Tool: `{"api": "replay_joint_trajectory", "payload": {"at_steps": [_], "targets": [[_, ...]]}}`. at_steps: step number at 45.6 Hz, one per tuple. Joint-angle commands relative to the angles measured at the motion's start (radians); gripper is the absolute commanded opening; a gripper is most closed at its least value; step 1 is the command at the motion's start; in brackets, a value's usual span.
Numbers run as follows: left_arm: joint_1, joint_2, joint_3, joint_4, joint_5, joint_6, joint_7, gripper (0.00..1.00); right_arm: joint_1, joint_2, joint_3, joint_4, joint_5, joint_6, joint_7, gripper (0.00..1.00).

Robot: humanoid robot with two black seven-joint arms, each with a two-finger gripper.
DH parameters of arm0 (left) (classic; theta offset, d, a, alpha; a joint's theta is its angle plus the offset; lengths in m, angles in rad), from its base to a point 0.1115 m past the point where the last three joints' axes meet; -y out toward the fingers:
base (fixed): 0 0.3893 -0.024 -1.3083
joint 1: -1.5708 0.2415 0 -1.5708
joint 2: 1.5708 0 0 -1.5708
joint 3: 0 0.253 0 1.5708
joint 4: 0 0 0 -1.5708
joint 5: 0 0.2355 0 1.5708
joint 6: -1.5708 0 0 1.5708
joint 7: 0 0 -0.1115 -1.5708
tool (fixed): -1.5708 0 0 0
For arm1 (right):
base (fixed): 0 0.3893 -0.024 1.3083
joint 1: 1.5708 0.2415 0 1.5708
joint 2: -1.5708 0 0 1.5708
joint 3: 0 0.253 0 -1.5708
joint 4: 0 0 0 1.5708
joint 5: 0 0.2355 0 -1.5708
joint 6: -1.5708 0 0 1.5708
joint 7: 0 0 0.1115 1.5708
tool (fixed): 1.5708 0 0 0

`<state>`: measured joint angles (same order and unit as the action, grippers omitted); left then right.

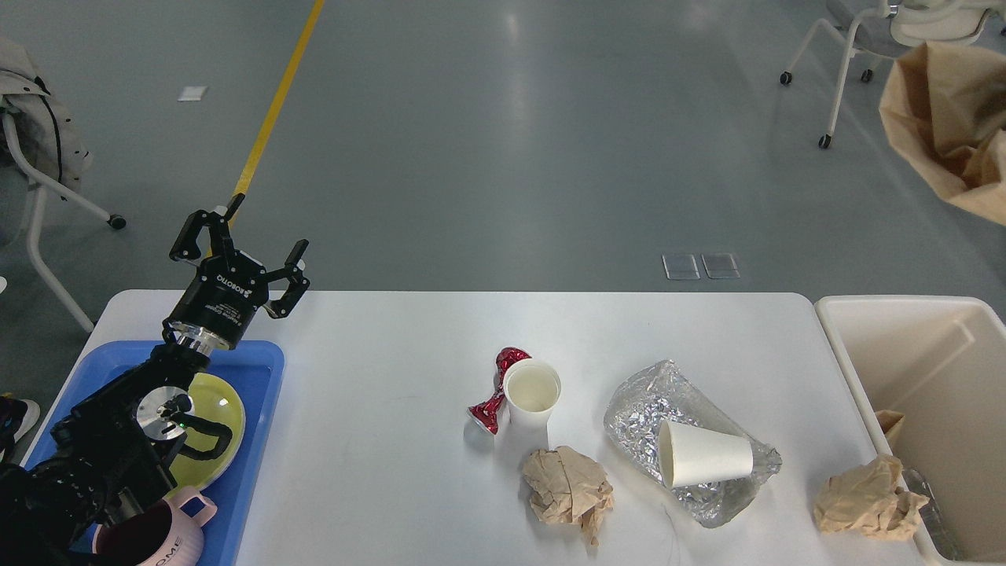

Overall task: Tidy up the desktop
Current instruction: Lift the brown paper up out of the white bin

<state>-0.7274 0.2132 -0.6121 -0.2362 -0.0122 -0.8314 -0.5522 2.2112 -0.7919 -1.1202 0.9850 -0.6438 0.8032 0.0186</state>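
Observation:
The white desktop [377, 440] carries scattered litter. A twisted red foil wrapper leans against an upright white paper cup [532, 391]. In front of them lies a crumpled brown paper ball [567, 489]. A second paper cup [701, 454] lies on its side on a crinkled foil bag [659, 409]. Another brown paper wad [867, 500] rests at the table's right edge. My left gripper [242, 237] hovers open and empty above the back left corner. A brown paper bag [943, 118] hangs high at the top right; whatever holds it is out of frame.
A blue tray [255, 369] at the left holds a yellow-green plate [216, 420] and a pink mug [161, 538]. A cream bin [919, 369] stands against the table's right end with scraps inside. Wheeled chairs stand on the floor at far left and far right.

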Motion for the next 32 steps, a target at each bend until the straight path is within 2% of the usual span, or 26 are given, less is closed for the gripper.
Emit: {"api": "replay_joint_trajectory", "payload": {"at_steps": [1,8,13,19,24,26,27,28,29,32], "targets": [[-0.001,0.0,0.0,0.0,0.0,0.0,0.0,1.0,-0.285,-0.035,0.002,-0.113,-0.056,-0.217,0.0,0.0],[-0.001,0.0,0.0,0.0,0.0,0.0,0.0,1.0,-0.773,-0.02,0.034,-0.373,-0.039,-0.553,0.014,0.0],[0.0,0.0,0.0,0.0,0.0,0.0,0.0,1.0,-1.068,0.052,0.134,-0.459,0.032,-0.7,0.015,0.0],[0.0,0.0,0.0,0.0,0.0,0.0,0.0,1.0,-1.384,0.206,0.253,-0.664,0.162,-0.797,0.014,0.0],[0.0,0.0,0.0,0.0,0.0,0.0,0.0,1.0,-1.507,0.299,0.298,-0.798,0.176,-0.809,0.014,0.01],[-0.001,0.0,0.0,0.0,0.0,0.0,0.0,1.0,-1.515,0.301,0.3,-0.798,0.174,-0.811,0.014,0.15],[0.0,0.0,0.0,0.0,0.0,0.0,0.0,1.0,-1.516,0.303,0.3,-0.798,0.174,-0.809,0.014,0.28],[-0.001,0.0,0.0,0.0,0.0,0.0,0.0,1.0,-1.516,0.301,0.3,-0.798,0.176,-0.808,0.014,0.59],[0.0,0.0,0.0,0.0,0.0,0.0,0.0,1.0,-1.516,0.3,0.303,-0.798,0.177,-0.809,0.014,0.97],[0.0,0.0,0.0,0.0,0.0,0.0,0.0,1.0,-1.516,0.298,0.303,-0.798,0.181,-0.805,0.014,1.0]]}}
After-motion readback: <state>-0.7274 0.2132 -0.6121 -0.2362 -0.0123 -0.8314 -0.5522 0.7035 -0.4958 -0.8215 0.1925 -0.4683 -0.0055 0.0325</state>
